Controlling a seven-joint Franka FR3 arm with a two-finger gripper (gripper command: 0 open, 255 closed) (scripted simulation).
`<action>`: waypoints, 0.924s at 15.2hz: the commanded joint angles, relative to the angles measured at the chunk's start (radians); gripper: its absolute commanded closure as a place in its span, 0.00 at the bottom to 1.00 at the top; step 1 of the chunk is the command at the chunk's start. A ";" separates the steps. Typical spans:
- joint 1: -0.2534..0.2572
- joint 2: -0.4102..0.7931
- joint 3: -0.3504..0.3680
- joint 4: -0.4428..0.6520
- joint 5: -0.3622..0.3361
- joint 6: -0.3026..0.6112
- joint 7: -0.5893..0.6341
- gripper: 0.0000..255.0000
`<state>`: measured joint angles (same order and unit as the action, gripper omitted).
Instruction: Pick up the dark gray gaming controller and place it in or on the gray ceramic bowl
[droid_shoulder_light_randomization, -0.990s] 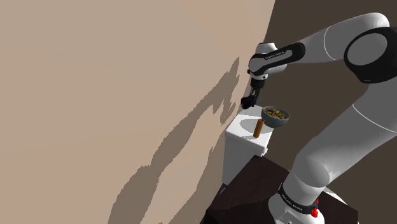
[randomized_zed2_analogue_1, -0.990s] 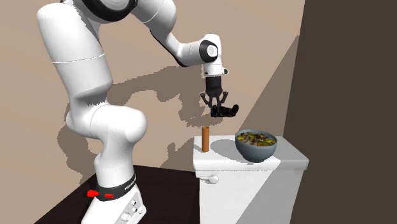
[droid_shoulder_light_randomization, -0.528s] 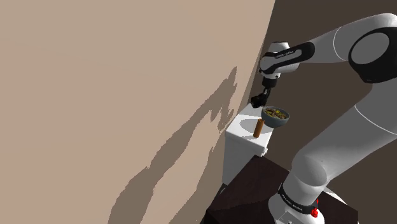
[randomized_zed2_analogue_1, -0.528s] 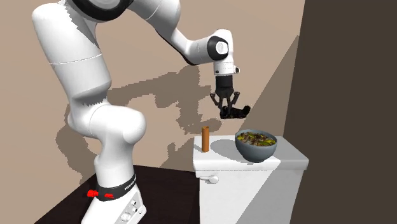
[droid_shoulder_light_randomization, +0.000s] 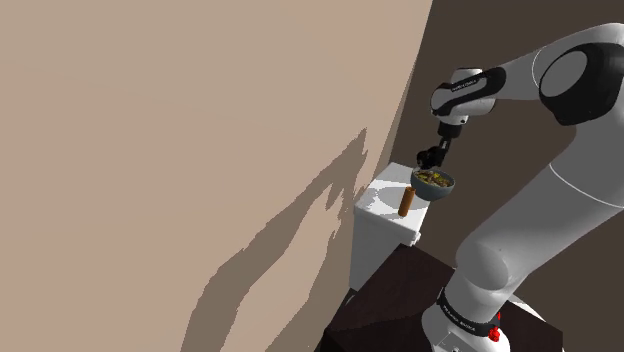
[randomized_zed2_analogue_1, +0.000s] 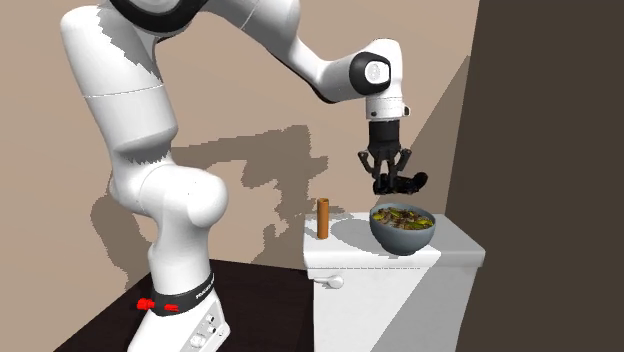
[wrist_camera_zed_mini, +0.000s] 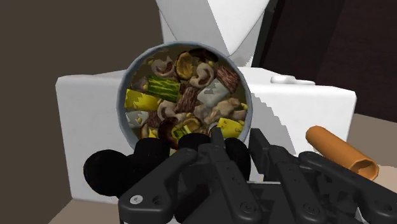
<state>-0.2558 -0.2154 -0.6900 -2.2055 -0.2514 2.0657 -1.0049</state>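
In the second exterior view, a brown cylinder (randomized_zed2_analogue_1: 323, 218) stands upright at the left end of the white toilet tank (randomized_zed2_analogue_1: 458, 250). To its right is my claw (randomized_zed2_analogue_1: 391, 183), clenched on the dark controller (randomized_zed2_analogue_1: 404, 184), which hangs in the air just above the grey bowl (randomized_zed2_analogue_1: 402, 234), nearer its left rim and not touching it. My wrist view looks down into that bowl, heaped with mixed food pieces (wrist_camera_zed_mini: 184, 95), and shows the controller's black rounded lobes between my 2 fingers (wrist_camera_zed_mini: 283, 164), just before the bowl's near rim.
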 joint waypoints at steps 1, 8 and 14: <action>-0.017 0.008 -0.033 0.008 0.001 0.007 -0.052 1.00; -0.030 0.066 -0.089 0.002 0.034 0.071 -0.130 1.00; -0.027 0.114 -0.106 -0.045 0.063 0.157 -0.148 1.00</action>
<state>-0.2849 -0.1151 -0.7932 -2.2448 -0.1983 2.2071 -1.1478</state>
